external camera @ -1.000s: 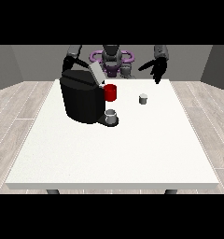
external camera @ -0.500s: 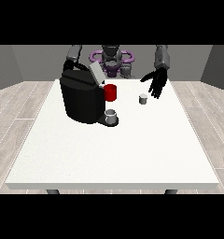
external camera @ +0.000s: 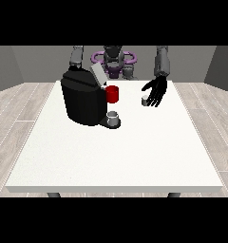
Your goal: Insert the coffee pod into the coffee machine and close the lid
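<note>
A black coffee machine [external camera: 83, 102] stands at the table's left back, its grey lid [external camera: 98, 75] raised at a slant. A red part [external camera: 112, 94] shows at its front, and a grey cup [external camera: 113, 117] sits on its base. The small grey coffee pod [external camera: 145, 100] stands on the table to the right of the machine. The hand at the view's right [external camera: 156, 90] hangs just beside and over the pod, fingers straight and pointing down, open around it. The hand at the view's left is hidden behind the machine; only its arm [external camera: 77, 56] shows.
The white table [external camera: 116, 156] stretches wide towards the camera in front of the machine. The robot's torso with a purple ring [external camera: 114, 58] stands behind the table's far edge.
The hand at the view's right has come down and inward from beside the robot's shoulder to right next to the pod. The machine and pod have not moved.
</note>
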You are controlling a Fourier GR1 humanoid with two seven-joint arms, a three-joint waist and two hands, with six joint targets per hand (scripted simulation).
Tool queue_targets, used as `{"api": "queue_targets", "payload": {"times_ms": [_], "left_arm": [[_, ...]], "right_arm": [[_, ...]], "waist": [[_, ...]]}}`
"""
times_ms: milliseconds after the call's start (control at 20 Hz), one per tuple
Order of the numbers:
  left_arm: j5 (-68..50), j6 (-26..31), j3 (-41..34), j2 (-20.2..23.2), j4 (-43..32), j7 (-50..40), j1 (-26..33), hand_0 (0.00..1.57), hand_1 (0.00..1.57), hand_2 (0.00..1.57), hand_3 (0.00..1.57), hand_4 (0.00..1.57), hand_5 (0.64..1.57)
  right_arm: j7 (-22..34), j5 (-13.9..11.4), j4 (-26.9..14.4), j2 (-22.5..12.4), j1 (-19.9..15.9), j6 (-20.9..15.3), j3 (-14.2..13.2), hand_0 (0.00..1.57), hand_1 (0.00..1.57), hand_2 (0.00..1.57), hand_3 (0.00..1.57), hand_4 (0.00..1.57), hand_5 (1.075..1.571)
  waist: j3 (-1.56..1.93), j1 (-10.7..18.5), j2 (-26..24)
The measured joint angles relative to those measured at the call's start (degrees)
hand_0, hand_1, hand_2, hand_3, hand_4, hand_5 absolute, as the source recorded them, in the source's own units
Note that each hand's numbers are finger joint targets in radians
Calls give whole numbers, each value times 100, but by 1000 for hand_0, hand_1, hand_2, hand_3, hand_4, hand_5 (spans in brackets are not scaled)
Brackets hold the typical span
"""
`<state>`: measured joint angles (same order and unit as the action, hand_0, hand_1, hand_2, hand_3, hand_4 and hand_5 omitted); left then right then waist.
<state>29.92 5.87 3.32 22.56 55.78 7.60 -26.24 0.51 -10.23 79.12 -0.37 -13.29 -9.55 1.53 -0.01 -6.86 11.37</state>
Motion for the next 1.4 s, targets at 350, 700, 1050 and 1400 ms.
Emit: {"api": "queue_targets", "payload": {"times_ms": [350, 700, 1050, 1400], "left_arm": [[755, -653, 182, -26, -511, 335, -257, 924, 924, 1016, 845, 413, 1571], [1424, -679, 444, 91, -1004, 297, -499, 757, 757, 928, 769, 348, 1571], [1812, -480, 558, 37, -1382, 344, -677, 909, 909, 1050, 956, 411, 1571], [1895, -360, 457, -172, -1552, 566, -857, 1420, 1420, 1402, 1332, 494, 1571]], "right_arm": [[-14, 18, -155, -36, -168, 86, -19, 0, 0, 0, 0, 0, 1571], [-217, 115, -317, -26, -185, 192, -7, 0, 0, 0, 0, 0, 1571], [-245, 134, -562, -70, -114, 134, -76, 0, 0, 0, 0, 0, 1571], [-152, -124, -844, -47, -80, -212, -44, 0, 0, 0, 0, 0, 1571]], "waist": [[1, -89, 92], [7, -215, 147], [19, -157, -12], [9, -4, -244]]}}
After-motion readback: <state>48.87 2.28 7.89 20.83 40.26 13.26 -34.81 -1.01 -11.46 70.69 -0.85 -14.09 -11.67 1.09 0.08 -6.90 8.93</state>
